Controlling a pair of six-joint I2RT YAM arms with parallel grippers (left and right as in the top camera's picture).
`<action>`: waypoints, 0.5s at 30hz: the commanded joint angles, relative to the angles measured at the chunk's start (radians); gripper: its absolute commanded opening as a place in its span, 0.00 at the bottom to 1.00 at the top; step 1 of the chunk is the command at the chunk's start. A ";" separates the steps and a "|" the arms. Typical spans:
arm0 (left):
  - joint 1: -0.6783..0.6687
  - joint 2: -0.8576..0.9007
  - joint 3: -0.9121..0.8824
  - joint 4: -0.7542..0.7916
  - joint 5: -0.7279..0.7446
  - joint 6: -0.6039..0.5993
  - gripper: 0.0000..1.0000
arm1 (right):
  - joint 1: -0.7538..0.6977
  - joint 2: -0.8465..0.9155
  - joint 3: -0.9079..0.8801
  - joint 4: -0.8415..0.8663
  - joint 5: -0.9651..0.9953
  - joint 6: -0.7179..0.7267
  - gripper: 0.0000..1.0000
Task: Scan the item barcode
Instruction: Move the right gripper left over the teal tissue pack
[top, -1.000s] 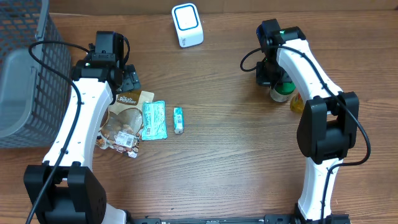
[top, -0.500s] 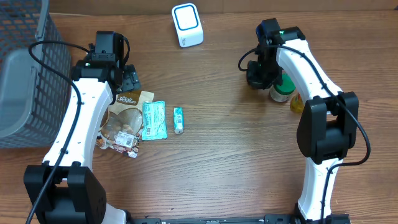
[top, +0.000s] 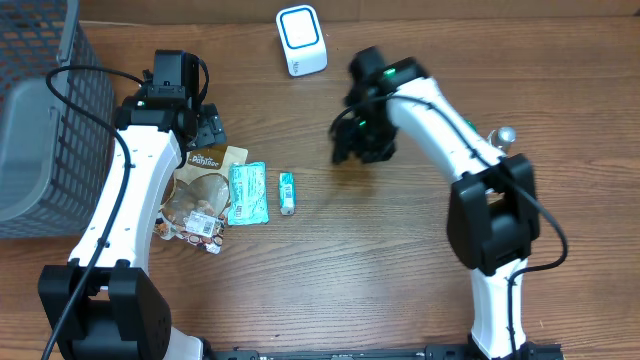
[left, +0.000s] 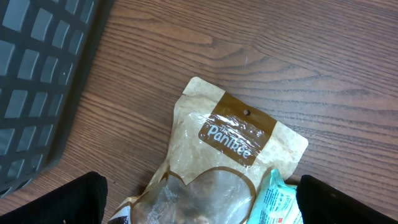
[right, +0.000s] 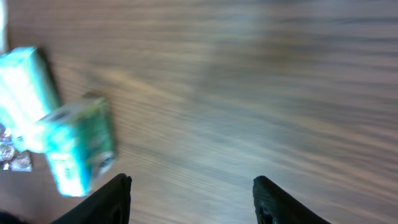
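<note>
Green pack (top: 287, 193) apart from right gripper (top: 348, 150)

place: robot lab bench — mock checkout | signs: wooden table (top: 380, 260), grey basket (top: 40, 120), white scanner (top: 301, 40), snack packets (top: 205, 190)

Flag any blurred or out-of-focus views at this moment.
Right wrist: heavily smeared, the green box and table streaked. Left wrist: sharp, pouch lettering legible, slight sheen on its film. Overhead: crisp, only the right gripper slightly soft.
</note>
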 joint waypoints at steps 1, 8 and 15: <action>-0.007 0.010 0.003 0.002 -0.010 0.001 0.99 | 0.075 -0.006 -0.007 0.018 -0.011 0.001 0.64; -0.007 0.010 0.003 0.002 -0.010 0.001 1.00 | 0.229 -0.006 -0.007 0.101 0.116 0.093 0.77; -0.007 0.010 0.003 0.002 -0.010 0.001 0.99 | 0.304 -0.006 -0.007 0.148 0.244 0.166 0.78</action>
